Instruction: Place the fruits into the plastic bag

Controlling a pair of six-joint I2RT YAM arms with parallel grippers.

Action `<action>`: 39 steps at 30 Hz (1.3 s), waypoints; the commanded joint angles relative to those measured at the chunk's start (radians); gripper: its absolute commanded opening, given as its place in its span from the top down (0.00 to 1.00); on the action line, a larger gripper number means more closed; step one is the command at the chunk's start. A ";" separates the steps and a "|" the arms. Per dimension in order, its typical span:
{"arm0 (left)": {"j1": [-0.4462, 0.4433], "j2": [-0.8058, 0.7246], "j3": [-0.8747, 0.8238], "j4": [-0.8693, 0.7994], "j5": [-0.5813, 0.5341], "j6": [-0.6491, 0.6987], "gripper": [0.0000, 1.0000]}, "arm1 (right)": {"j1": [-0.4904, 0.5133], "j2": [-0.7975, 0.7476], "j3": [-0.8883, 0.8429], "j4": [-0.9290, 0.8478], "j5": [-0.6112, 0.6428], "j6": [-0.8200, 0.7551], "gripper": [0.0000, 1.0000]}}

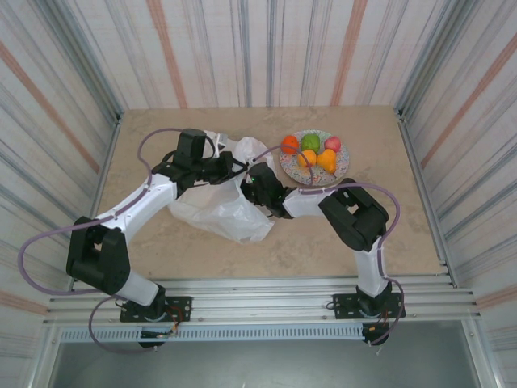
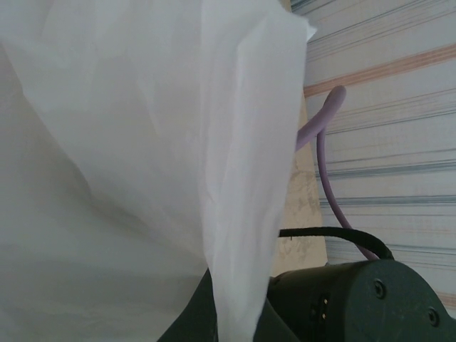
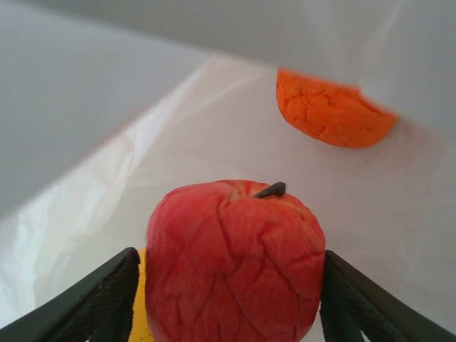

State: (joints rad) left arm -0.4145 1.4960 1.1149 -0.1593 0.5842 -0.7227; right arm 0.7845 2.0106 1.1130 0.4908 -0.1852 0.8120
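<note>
The table is carrying everything, and the plastic bag is lying crumpled across its middle-left, its mouth facing the speckled plate just beside it. The left gripper is clenching the bag's rim: film is running down between its dark fingers and standing up as a wall, so the mouth is gaping. The right gripper is reaching inside, its fingers flanking a red apple. One finger is touching the skin and a sliver is showing at the other, so I cannot tell whether it is gripping or sitting loose.

By my reading, the apple is being delivered. The next move is calling for fully spread fingers, a clean retreat through the mouth without snagging film, then a trip to the plate, where five fruits are sitting, a green fruit among them.

The right wrist view is looking inside the bag, which is covered by film from above: an orange fruit is lying deeper in. The overhead view is giving the plate and both arms meeting at the mouth.
</note>
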 commanded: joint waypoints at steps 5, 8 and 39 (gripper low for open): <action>0.005 -0.018 0.003 0.016 0.029 0.003 0.93 | -0.022 -0.013 0.014 -0.042 -0.073 -0.004 0.19; 0.012 -0.022 0.001 0.016 0.029 0.006 0.93 | -0.028 -0.043 -0.004 -0.057 -0.081 -0.015 0.16; 0.089 -0.011 -0.029 0.025 0.020 0.033 0.94 | -0.311 -0.757 -0.353 -0.474 0.070 -0.214 0.13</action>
State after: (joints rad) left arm -0.3298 1.4960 1.0966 -0.1364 0.5865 -0.7109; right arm 0.5297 1.3052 0.7536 0.1268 -0.1921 0.6621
